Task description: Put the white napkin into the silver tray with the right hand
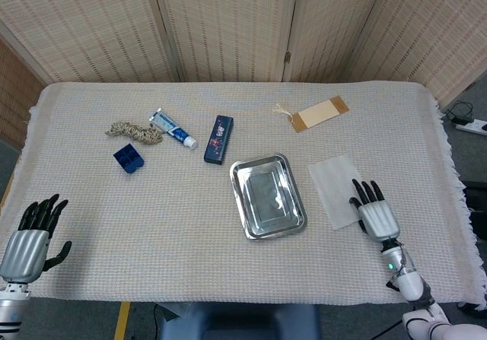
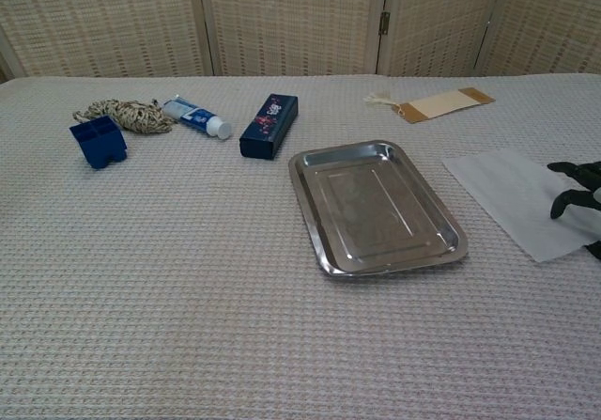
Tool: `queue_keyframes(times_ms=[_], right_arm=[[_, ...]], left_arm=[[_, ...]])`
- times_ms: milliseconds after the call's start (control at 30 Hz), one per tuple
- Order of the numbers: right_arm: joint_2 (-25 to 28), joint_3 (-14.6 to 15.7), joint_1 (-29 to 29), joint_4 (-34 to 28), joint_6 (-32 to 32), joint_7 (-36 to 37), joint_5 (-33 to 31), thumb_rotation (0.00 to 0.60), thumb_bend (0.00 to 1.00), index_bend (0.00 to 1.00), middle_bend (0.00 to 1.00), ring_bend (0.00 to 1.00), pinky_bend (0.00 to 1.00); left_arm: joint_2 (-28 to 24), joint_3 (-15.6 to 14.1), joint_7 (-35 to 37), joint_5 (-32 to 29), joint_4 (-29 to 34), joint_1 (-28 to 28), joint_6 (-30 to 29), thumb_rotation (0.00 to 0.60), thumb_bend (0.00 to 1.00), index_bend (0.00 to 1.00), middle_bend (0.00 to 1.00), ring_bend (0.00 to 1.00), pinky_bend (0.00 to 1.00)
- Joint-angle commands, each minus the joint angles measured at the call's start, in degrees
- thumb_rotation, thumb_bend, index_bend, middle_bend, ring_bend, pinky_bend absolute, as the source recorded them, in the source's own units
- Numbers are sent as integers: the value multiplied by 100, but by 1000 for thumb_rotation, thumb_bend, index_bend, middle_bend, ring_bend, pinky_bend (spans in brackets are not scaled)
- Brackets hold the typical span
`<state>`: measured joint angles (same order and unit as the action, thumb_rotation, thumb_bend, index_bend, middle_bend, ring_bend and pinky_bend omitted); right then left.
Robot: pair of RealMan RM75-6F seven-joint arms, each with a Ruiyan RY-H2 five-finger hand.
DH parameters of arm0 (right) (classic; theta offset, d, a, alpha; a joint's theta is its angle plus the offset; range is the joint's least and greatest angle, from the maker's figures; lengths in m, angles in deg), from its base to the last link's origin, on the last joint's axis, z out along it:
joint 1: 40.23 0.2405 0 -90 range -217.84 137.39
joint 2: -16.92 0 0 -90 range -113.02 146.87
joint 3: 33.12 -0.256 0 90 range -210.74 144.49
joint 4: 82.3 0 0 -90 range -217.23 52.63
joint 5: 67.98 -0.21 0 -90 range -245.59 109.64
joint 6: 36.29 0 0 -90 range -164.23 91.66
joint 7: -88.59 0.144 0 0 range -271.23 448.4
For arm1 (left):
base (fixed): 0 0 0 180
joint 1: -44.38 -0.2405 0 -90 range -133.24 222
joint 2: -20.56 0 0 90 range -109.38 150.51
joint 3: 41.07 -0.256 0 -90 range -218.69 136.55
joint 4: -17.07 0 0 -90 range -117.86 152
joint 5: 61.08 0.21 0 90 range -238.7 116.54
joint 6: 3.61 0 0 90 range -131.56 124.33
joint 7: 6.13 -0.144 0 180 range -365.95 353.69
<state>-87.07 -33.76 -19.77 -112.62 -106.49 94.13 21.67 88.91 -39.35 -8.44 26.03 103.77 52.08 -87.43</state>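
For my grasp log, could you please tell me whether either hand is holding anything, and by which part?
Nothing is held. The right hand lies over the near edge of the white napkin, fingers spread; the left hand is open and empty.

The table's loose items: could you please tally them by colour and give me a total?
Blue: 3, the organiser, the box and the tube.
White: 1, the napkin.
Silver: 1, the tray.
Tan: 2, the rope and the tag.
Total: 7.

We see a dark blue box (image 1: 218, 139) lying flat on the cloth. Just to its left lies a toothpaste tube (image 1: 172, 128), then a coil of rope (image 1: 134, 131), with a small blue container (image 1: 128, 159) below the rope. Well to the box's right sits a tan tag (image 1: 320, 113).
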Motion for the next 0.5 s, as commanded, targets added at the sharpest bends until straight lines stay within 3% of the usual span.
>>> queue_keyframes(times_ms=[33,200,500], right_arm=[[-38,0,8,21,-120,96,25,600,470,511,55,0,0],[-95,14,-22,143,-421,320,89,600,469,608,125,0,0],[-173,14,-29,333,-588,514,101,600,469,682,186,27,0]], left_arm=[[-3,2,3,13,4,-2,-15,600,428,0,0,0,0],[-13,-6,32,23,-2,-2,-9,600,428,0,0,0,0],[-8,-19,45,71,-11,-1,-28,600,429,0,0,0,0]])
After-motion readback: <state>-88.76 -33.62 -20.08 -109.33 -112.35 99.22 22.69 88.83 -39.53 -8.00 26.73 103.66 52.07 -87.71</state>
